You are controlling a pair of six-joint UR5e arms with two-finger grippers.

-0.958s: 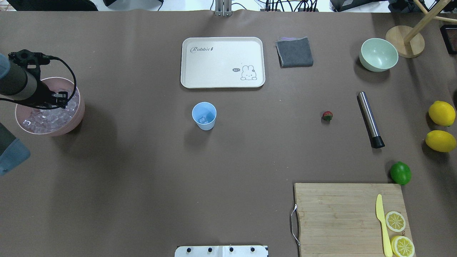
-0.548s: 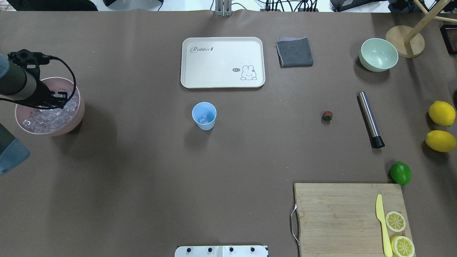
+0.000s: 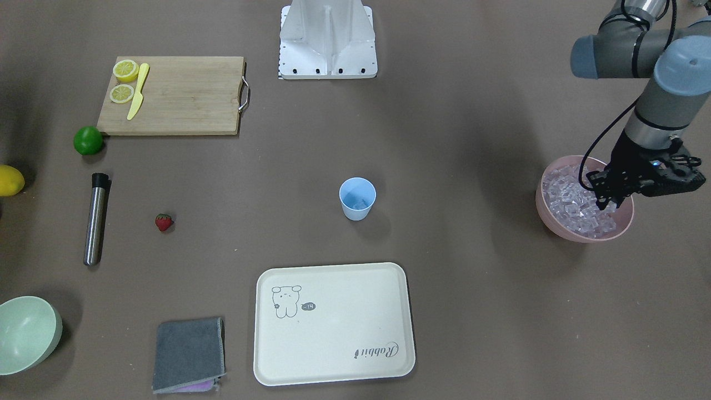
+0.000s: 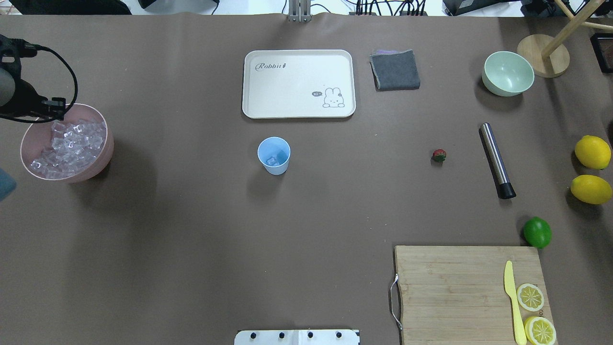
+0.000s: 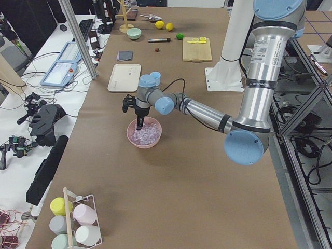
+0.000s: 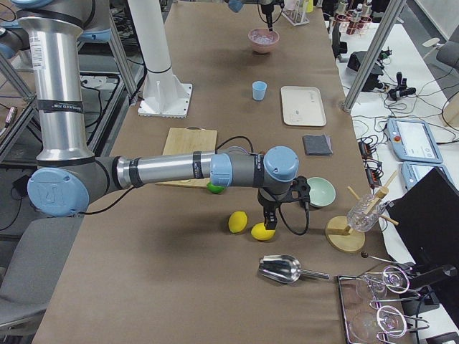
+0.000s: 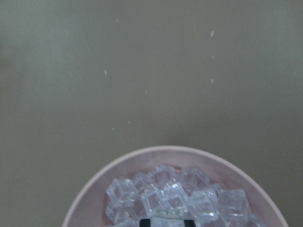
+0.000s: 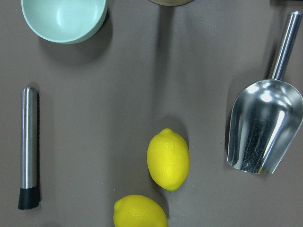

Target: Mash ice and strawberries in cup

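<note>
Far left, overhead view: the left gripper (image 3: 603, 201) is pointed down into a pink bowl (image 4: 108, 146), close to the rim. The bowl is heaped with ice (image 4: 72, 143). In the left wrist view only a dark sliver of the gripper is seen at the bottom edge, with a clear cube right against it. The jaws are clamped on a cube.

Centre: the cup (image 4: 276, 168) is stood upright on the brown table cover, well apart from the bowl. One cube (image 4: 273, 160) is seen inside it. Just beyond it a cream tray (image 4: 297, 84) is laid, with a folded grey cloth (image 4: 395, 70) beside that.

Right of centre: the strawberry (image 4: 439, 155) is left lying on the table, outside the cup, near a steel muddler (image 4: 495, 158). A pale green bowl (image 4: 507, 73) is placed farther back.

Far right: two lemons (image 4: 592, 152), a lime (image 4: 537, 232) and a cutting board (image 4: 450, 287) carrying a yellow knife (image 4: 512, 302) and lemon slices (image 4: 530, 297) are noted. The right gripper (image 6: 267, 225) is held above the lemons, near a metal scoop (image 8: 265, 127). Its jaws are seen only from the side, so their state cannot be told.
</note>
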